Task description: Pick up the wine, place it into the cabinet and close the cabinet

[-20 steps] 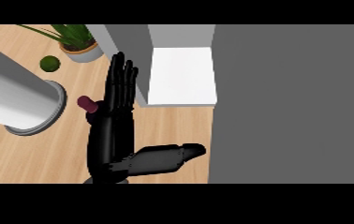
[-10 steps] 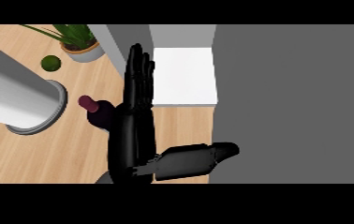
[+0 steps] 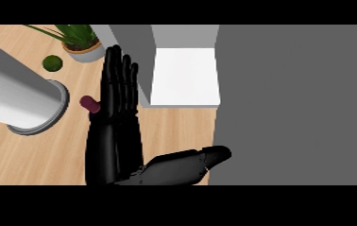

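Wine [image 3: 89,103]: standing on the wooden counter [image 3: 42,159], showing only a dark red top against the left edge of the left hand [image 3: 115,130]. Holding nothing: pointing fingers [image 3: 120,83] straight and pressed together, thumb [image 3: 199,159] jutting rightward. Lying between wine and open cabinet [image 3: 185,36], fingertips [image 3: 114,52] just beside its white shelf [image 3: 185,78].

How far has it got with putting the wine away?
Nothing looks finished yet. The dark red wine bottle stands on the wooden counter, outside the open white-shelved grey cabinet. In hand: the black robot hand is beside the bottle, fingers straight, not curled round it. Left: grasping it, setting it on the shelf, then closing the cabinet.
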